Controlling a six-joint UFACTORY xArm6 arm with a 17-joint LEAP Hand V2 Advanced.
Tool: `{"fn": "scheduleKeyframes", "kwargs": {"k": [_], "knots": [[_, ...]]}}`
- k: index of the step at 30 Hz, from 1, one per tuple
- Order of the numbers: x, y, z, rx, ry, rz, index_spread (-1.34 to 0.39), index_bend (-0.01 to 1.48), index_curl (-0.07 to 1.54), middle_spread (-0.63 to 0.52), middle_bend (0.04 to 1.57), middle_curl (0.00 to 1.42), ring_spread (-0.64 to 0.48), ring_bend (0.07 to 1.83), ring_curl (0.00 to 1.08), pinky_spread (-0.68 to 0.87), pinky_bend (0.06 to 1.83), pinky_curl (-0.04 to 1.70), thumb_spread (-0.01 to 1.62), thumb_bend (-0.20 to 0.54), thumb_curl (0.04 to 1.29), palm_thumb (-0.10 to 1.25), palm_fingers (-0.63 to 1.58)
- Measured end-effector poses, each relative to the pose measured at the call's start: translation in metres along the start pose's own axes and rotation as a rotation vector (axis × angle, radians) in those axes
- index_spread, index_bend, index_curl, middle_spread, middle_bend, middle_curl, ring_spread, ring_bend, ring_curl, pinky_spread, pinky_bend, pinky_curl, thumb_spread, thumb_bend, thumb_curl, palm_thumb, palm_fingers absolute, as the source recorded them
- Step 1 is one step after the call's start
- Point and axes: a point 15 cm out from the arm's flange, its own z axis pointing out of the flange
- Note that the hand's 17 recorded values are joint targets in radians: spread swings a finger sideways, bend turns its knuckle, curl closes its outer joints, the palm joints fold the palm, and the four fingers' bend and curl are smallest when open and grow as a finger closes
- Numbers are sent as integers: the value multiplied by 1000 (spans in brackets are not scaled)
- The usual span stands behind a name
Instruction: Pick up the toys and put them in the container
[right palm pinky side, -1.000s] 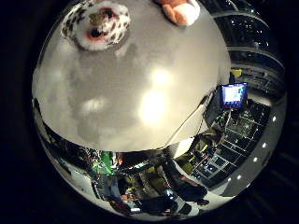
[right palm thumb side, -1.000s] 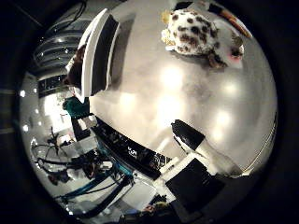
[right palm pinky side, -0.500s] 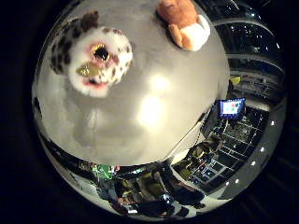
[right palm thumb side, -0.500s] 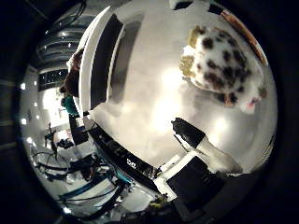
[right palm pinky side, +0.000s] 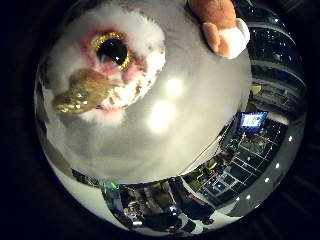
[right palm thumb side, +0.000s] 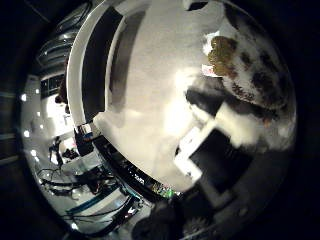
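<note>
- Spotted owl toy (right palm pinky side: 107, 85) lies on the grey desk (right palm pinky side: 200, 125), filling the view — close under the palm; a brown plush toy (right palm pinky side: 220, 25) rests nearby.
- Hand (right palm thumb side: 215, 150) reaches toward the owl; whether its fingers are released or clenched cannot be told.
- Recommended: centre the palm over the body before closing; wrap the soft bulk, not the beak.
- Container (right palm thumb side: 100, 70) — the white-rimmed box — stands well apart.
</note>
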Motion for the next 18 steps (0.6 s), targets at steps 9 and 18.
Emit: {"fn": "scheduleKeyframes", "kwargs": {"k": [9,18], "knots": [[24,3,-13,41,16,15,-349,800,546,-156,949,600,-196,1086,517,-281,1013,504,954,-23,398,856,1482],[53,13,-91,160,71,57,-217,1125,674,-101,1244,661,-167,1355,605,-204,1256,727,942,-22,433,881,1246]]}}
